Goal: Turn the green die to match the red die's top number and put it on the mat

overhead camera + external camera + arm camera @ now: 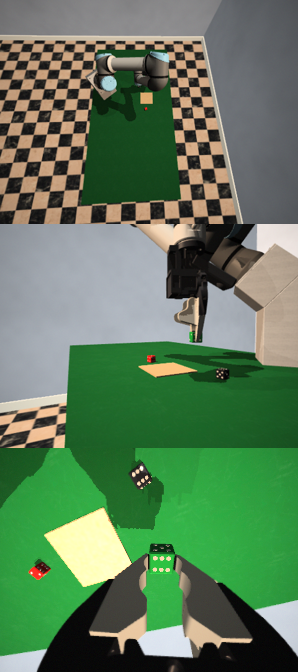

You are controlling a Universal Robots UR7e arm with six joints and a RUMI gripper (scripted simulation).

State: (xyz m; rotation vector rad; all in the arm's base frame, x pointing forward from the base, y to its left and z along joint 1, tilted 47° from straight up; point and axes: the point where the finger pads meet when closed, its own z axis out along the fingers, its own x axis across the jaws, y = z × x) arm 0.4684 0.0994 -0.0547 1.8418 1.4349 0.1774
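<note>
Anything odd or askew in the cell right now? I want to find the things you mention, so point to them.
Nothing stands out. The tool [196, 341] [160, 555] holds the green die [191, 336] [161, 564] in the air, off the mat [167, 369] [90, 548] [146, 98]. The red die [151, 358] [39, 570] [146, 109] and black die [222, 374] [140, 476] both sit flat beside the mat. No visible damage or spills.
</note>
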